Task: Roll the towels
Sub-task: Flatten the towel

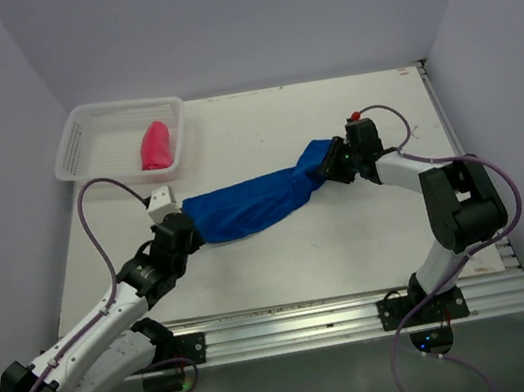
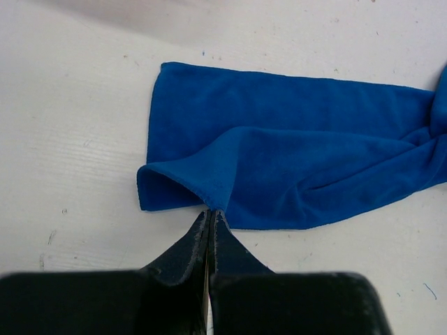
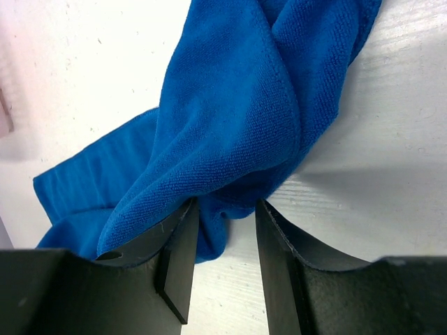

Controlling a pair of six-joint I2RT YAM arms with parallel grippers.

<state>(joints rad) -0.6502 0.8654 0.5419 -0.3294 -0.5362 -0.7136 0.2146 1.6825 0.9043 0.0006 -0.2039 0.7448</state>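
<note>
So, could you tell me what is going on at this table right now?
The robot is handling a royal blue cloth towel, which lies stretched across the white table. The left gripper is shut on its edge at one end; the right gripper has its jaws apart around the bunched other end. A bright pink-red towel sits rolled up in the white plastic mesh basket.

Blue towel (image 1: 249, 208) unrolled, stretched, twisted; pink towel (image 1: 155, 147) rolled inside basket (image 1: 120, 105).
</note>
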